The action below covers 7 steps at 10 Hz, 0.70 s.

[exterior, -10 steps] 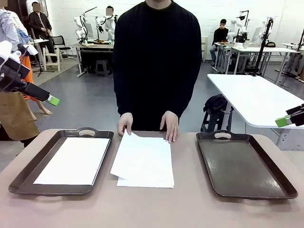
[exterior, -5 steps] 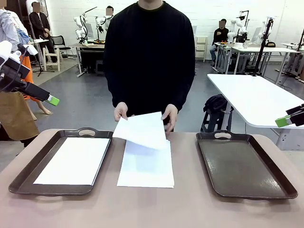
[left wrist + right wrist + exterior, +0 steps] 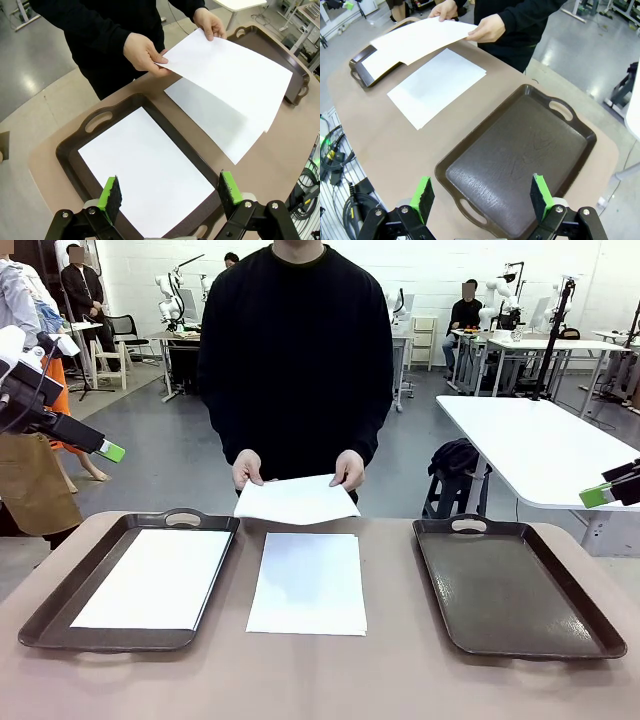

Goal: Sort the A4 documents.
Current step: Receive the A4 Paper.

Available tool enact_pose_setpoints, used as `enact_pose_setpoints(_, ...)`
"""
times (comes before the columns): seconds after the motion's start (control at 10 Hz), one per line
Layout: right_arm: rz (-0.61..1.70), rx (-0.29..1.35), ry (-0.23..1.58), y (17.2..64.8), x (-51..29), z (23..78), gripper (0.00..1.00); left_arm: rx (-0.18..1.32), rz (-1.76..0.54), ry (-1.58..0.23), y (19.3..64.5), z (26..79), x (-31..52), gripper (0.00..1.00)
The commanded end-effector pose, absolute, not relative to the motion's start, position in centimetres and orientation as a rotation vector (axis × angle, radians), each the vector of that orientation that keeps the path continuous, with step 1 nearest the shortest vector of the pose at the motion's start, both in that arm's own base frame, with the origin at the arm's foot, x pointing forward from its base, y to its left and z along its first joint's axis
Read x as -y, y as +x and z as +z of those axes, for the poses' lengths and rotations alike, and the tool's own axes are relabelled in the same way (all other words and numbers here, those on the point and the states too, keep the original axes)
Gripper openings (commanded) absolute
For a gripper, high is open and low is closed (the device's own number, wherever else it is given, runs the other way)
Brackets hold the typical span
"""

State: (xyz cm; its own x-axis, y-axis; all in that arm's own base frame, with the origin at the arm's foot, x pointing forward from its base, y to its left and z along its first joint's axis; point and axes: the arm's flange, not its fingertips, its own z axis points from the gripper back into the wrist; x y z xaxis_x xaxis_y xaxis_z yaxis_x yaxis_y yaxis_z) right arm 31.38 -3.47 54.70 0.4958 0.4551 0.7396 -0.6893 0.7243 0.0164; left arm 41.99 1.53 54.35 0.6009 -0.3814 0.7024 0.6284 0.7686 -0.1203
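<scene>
We see a person's hands holding one A4 sheet above the stack; our left gripper and right gripper gape empty.

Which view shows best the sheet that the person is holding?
The left wrist view: the held sheet appears large and almost whole, from above. The front view shows it foreshortened; the right wrist view shows it small, far off.

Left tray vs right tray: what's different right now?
The left tray holds a white sheet; the right tray is bare. The left tray sits close beside the centre stack; the right tray stands farther from it. Both are dark brown, rectangular, with handles.
</scene>
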Motion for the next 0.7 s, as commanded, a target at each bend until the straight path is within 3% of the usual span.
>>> enact_pose_setpoints(0.0,0.713,0.784,0.339,31.47,3.37,54.58,1.00,0.716,-0.616,-0.374,41.95,54.34,-1.55,1.00)
enact_pose_setpoints(0.6,0.713,0.784,0.339,31.47,3.37,54.58,1.00,0.716,-0.616,-0.374,41.95,54.34,-1.55,1.00)
